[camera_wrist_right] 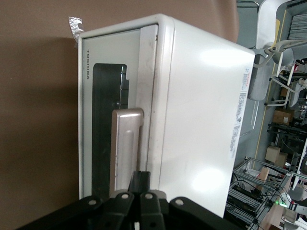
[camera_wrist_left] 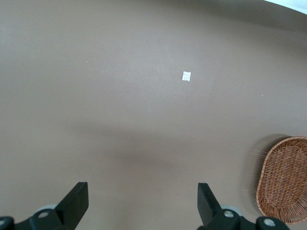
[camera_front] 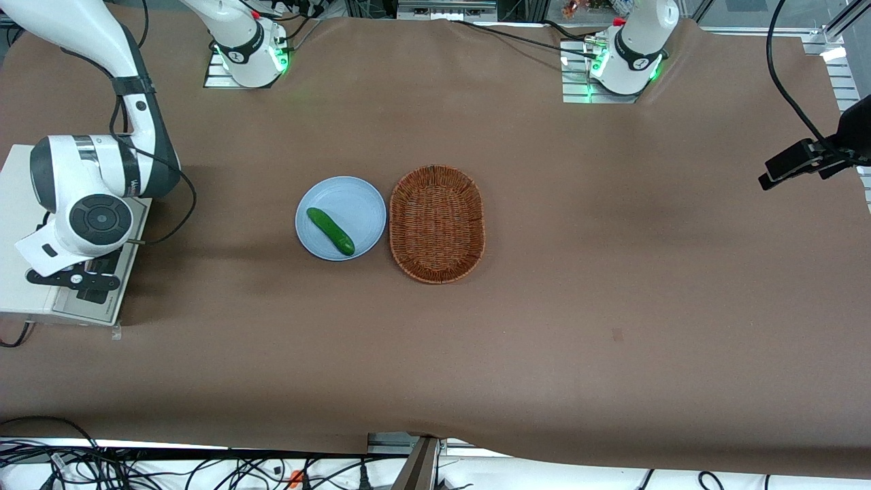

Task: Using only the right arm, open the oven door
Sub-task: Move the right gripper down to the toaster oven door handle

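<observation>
Front view count: one toaster oven (camera_front: 27,272), one blue plate (camera_front: 340,218), one cucumber (camera_front: 331,231), one wicker basket (camera_front: 437,224), one brown table cover (camera_front: 612,306).
Oven: a cream-white box at the working arm's end of the table, close to that edge, about midway along it; the right arm (camera_front: 88,197) covers much of it from above.
Oven door: in the right wrist view the oven door (camera_wrist_right: 103,120) sits nearly flush with the oven body, its dark glass window (camera_wrist_right: 105,129) framed in cream, with lettering along one edge.
Handle: one silver bar handle (camera_wrist_right: 125,143) lies across the door, beside the window.
Gripper: the gripper (camera_front: 92,279) hangs over the oven's front edge, at the door; in the right wrist view the gripper (camera_wrist_right: 140,184) reaches down to the end of the handle.
Pincer state: the two black fingers (camera_wrist_right: 140,179) stand pressed close together, with no gap seen between them; their tips meet the end of the handle bar, and whether they grip it or only touch it I cannot tell.
Plate: near the middle of the table, touching or just beside the basket, on the side toward the working arm.
Cucumber: lies aslant on the plate.
Basket: oval, brown, near the table's middle; its rim also shows in the left wrist view (camera_wrist_left: 283,179).
Tape: one small silver scrap (camera_wrist_right: 75,25) sticks at a corner of the oven.
</observation>
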